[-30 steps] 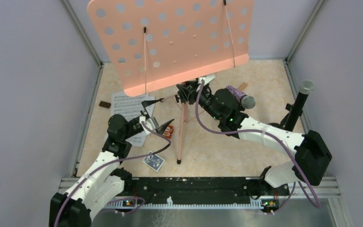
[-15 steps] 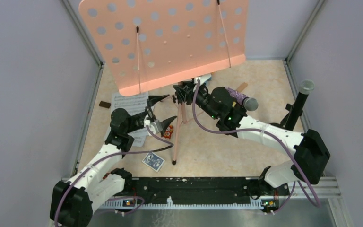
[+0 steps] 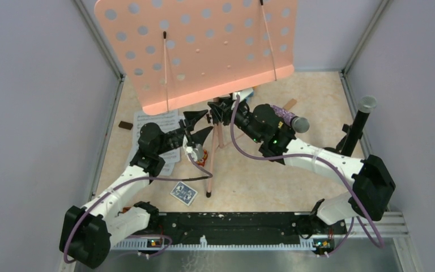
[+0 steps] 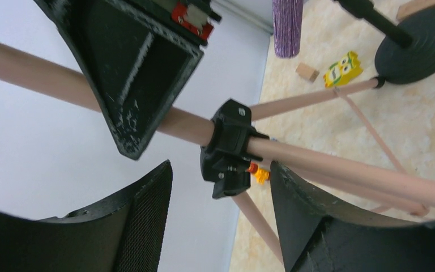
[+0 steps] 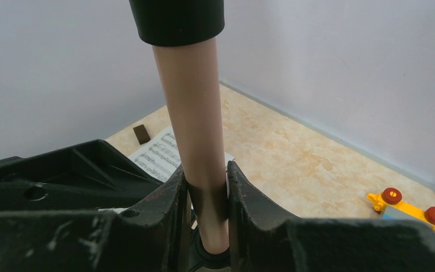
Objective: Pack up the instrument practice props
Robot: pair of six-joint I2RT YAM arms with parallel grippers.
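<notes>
One music rack (image 3: 204, 45), top cut off: right gripper (image 5: 205, 175) clamps its pole (image 5: 195, 113), left gripper (image 4: 220, 167) gapes.

The left arm (image 3: 119, 192) reaches forward and inward from its base, forearm rising to a wrist turned sideways. The left gripper (image 3: 202, 124) is spread wide, its fingers (image 4: 141, 221) touching nothing. The right arm (image 3: 323, 161) stretches leftward across the middle. The right gripper (image 5: 207, 184) is clamped on the pole (image 5: 195, 113), pads pressed against both sides.
</notes>
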